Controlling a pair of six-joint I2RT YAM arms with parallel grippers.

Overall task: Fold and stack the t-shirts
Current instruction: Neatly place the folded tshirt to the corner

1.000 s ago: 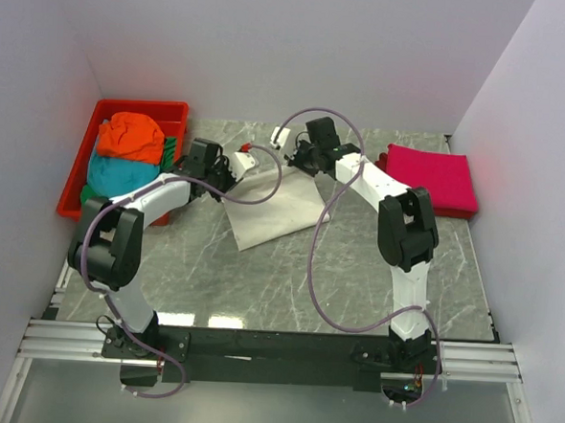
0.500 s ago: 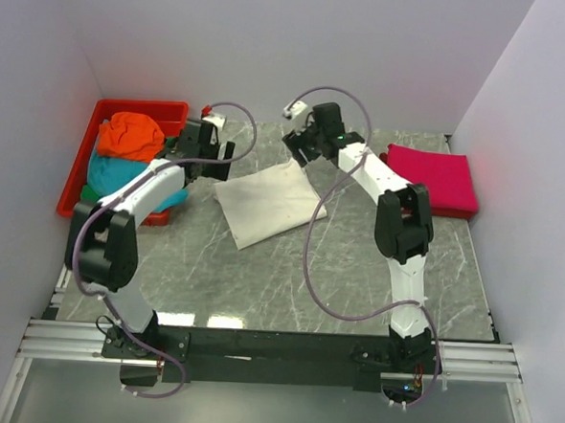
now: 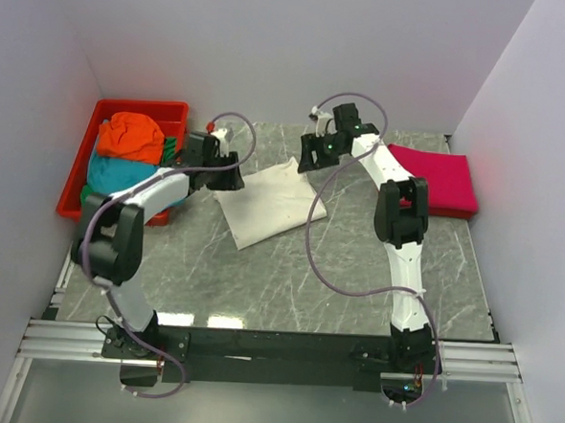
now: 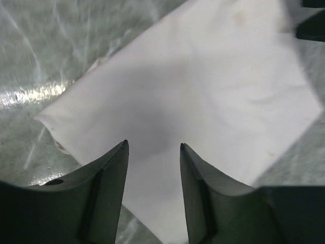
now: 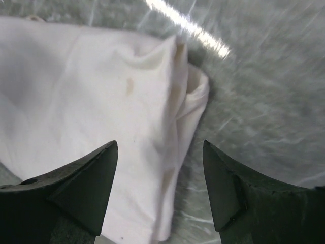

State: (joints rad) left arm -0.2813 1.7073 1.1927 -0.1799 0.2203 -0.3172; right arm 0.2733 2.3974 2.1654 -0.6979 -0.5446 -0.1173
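The white shirt lies folded into a tilted rectangle in the middle of the worktop, flat, with nothing touching it. Our left tool hovers over its left side, jaws moderately apart and empty. Our right tool hangs over the far right corner, jaws wide, also empty. We judge the fold unfinished, so both are coming in to grip the shirt. The pink shirt sits folded at the far right, likely the base of the stack — the white one belongs there. The orange shirt and teal shirt sit crumpled in the red tray, far left — probably the supply.
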